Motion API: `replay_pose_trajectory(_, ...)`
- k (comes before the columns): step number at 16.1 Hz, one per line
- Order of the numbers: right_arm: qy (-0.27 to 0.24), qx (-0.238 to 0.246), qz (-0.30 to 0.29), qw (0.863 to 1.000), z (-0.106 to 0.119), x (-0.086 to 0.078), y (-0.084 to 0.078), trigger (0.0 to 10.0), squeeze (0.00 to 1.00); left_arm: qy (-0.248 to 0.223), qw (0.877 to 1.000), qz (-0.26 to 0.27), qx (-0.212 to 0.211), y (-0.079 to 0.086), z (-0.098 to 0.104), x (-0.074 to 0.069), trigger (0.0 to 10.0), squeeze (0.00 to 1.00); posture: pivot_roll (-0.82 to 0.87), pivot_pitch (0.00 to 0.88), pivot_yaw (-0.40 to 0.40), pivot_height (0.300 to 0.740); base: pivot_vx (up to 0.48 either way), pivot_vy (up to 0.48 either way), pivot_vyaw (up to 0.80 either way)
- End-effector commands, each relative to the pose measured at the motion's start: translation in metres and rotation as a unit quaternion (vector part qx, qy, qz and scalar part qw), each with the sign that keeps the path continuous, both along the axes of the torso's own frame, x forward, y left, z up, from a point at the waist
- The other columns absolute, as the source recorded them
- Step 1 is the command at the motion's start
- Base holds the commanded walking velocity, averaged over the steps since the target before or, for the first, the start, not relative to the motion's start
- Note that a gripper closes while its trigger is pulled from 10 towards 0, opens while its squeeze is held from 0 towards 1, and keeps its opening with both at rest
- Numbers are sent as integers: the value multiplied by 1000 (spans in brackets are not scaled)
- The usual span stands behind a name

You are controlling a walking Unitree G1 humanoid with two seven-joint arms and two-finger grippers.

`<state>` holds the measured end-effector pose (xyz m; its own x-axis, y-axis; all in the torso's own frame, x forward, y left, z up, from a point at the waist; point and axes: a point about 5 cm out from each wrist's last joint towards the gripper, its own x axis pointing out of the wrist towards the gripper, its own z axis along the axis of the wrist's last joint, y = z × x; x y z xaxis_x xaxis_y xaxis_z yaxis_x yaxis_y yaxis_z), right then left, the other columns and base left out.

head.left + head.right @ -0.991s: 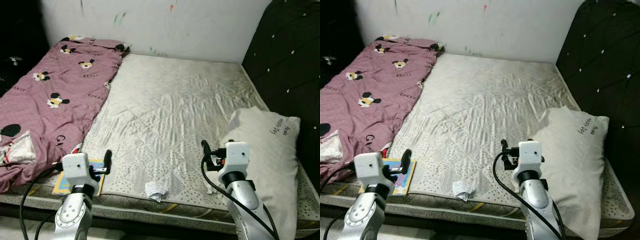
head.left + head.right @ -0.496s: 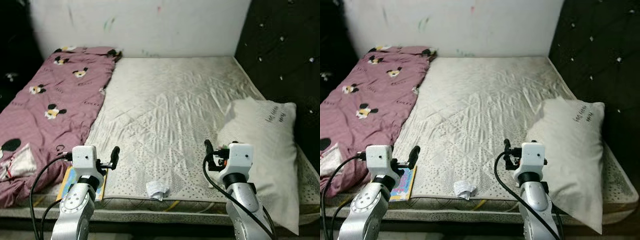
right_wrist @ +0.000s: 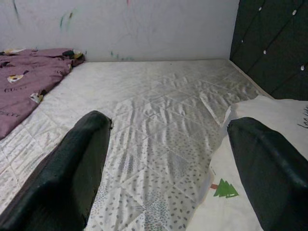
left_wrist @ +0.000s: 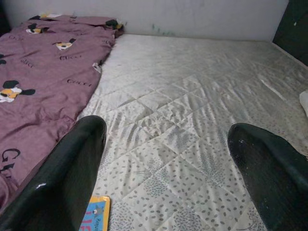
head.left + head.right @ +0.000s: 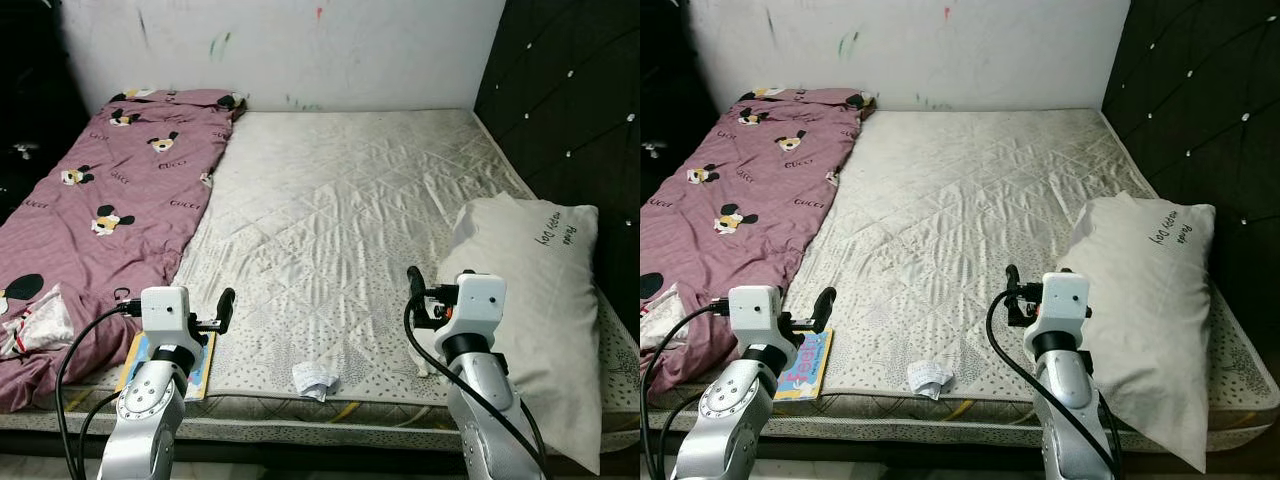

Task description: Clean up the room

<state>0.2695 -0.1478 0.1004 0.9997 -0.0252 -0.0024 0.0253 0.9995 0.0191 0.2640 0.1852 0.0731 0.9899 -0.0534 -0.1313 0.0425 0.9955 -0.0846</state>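
Two pincers hover low over the near edge of the mattress in the left eye view, the left pincer above a small picture book at the near left corner, the right pincer just beside a white pillow that lies along the right edge under the dark headboard. A crumpled paper scrap sits on the near edge between the two arms, touching neither. A purple blanket covers the left side up to the far left corner, with a bundle of white cloth on its near end

The right eye view gives the same layout: the book lies half under the blanket's hem, and the scrap is roughly midway between the arms

In the left wrist view the left pincer is released, fingers wide apart, nothing between them, the book's corner just below one finger

In the right wrist view the right pincer is likewise released and empty, with the pillow under one finger

The step in hand looks like choosing a first item. The scrap and book are the likeliest clutter; either would call for lowering the left pincer straight down, pressing lightly into the soft mattress so the thin item does not slide, then closing squarely across it
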Motion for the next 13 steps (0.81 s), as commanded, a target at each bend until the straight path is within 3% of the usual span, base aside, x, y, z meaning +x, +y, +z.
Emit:
replay_pose_trajectory(1,2,4,2,1000,-1,2,2,10000,0,-3,1000,6,8,5,2,2,10000,0,-47,0,40,740,0,0,0)
replay_pose_trajectory(6,10,0,-7,1000,-7,-6,-3,10000,0,0,1000,-4,2,0,0,2,10000,0,-64,0,60,740,0,0,0)
replay_pose_trajectory(7,7,-9,-9,1000,-6,0,-4,10000,0,-5,1000,-16,-10,-7,2,13,10000,0,-77,0,54,740,0,0,0)
replay_pose_trajectory(9,0,-22,-5,1000,-4,5,-5,10000,0,-7,1000,-21,-18,-13,3,18,10000,0,-86,0,47,740,0,0,0)
replay_pose_trajectory(11,-1,-28,-4,1000,-3,6,-8,10000,0,-8,1000,-24,-15,-16,1,15,10000,0,-77,0,41,740,0,0,0)
replay_pose_trajectory(13,-1,-22,-3,1000,-2,6,-7,10000,0,-7,1000,-16,-13,-10,0,11,10000,0,-53,0,38,740,0,0,0)
